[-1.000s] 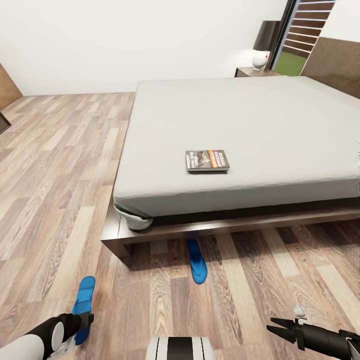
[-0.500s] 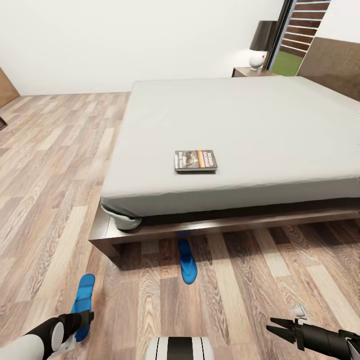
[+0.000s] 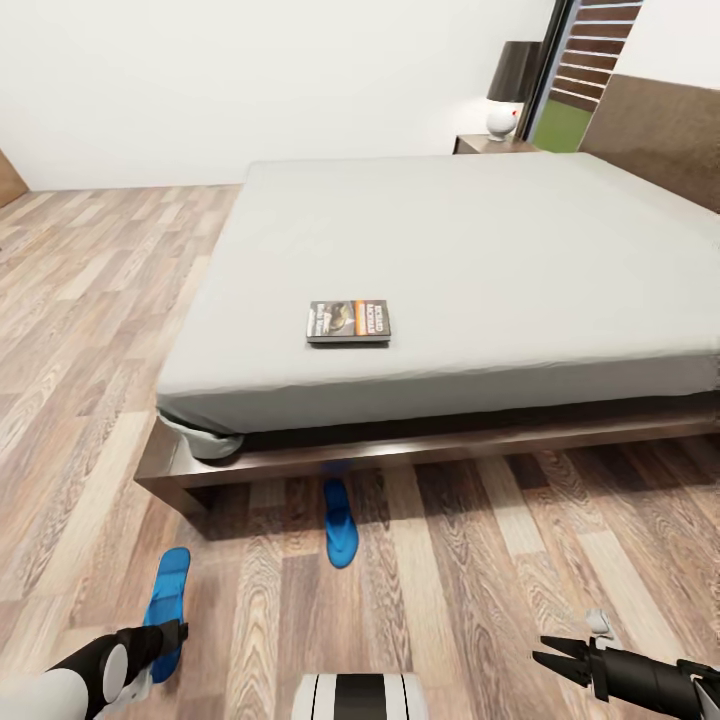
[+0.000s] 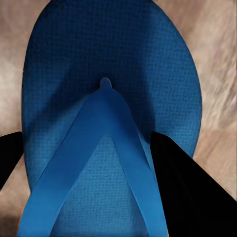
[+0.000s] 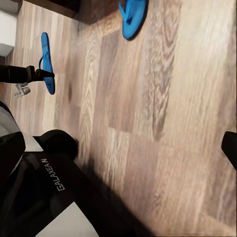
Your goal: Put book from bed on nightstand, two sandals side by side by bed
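The book [image 3: 348, 322] lies flat near the front edge of the light-grey bed [image 3: 470, 240]. One blue sandal [image 3: 340, 522] rests on the floor with its heel end under the bed frame, also seen from the right wrist [image 5: 132, 15]. The other sandal [image 3: 166, 600] hangs low over the floor at the lower left, and my left gripper [image 3: 172, 632] is shut on it; up close its black fingers [image 4: 185, 185] flank the blue sole [image 4: 108, 74]. My right gripper [image 3: 543, 650] hovers open and empty over the floor at the lower right. A nightstand [image 3: 480, 143] stands at the bed's far corner.
A white-based lamp [image 3: 503, 118] sits on the nightstand beside a tall dark-framed window [image 3: 580, 70]. The brown headboard [image 3: 660, 130] rises at the right. Wood-plank floor [image 3: 80, 330] spreads to the left of the bed. My own base [image 5: 44, 197] is close below the arms.
The whole view has shifted, so the bed, book and floor sandal sit further left in the picture. The held sandal and both arms keep their places relative to me.
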Available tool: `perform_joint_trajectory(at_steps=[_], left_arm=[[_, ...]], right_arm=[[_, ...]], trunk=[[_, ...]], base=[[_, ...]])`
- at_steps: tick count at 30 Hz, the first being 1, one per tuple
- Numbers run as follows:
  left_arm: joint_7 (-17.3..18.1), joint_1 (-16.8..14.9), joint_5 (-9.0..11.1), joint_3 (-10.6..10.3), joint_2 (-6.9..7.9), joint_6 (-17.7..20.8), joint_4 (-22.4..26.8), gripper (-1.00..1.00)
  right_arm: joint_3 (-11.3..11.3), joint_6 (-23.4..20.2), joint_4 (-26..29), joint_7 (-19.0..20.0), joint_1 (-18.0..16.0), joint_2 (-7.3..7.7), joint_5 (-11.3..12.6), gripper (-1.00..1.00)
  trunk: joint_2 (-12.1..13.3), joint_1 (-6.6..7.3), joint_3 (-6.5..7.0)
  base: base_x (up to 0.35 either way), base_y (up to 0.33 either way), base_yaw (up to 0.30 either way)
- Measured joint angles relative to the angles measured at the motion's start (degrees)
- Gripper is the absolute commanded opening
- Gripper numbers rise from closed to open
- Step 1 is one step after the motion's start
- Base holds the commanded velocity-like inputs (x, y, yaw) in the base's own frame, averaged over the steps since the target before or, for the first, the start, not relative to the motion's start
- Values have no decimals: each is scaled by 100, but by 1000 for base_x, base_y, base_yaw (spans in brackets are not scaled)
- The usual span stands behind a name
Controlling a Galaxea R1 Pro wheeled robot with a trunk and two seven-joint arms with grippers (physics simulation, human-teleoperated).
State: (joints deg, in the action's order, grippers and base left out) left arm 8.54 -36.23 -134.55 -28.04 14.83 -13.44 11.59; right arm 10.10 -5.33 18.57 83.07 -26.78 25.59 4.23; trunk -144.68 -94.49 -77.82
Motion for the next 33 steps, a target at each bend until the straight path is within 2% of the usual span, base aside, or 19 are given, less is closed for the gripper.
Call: perform_joint_trajectory(at_steps=[12, 33], left_arm=[[-4, 0, 0, 0, 2, 0, 2, -100], [29, 0, -2, -7, 6, -3, 10, -100]], right_arm=[[-17, 0, 0, -183, 0, 0, -9, 100], [-20, 4, -2, -200, -1, -3, -8, 100]], trunk=[[0, 0, 0], [0, 0, 0]], base=[[0, -271, 0], [0, -111, 0]])
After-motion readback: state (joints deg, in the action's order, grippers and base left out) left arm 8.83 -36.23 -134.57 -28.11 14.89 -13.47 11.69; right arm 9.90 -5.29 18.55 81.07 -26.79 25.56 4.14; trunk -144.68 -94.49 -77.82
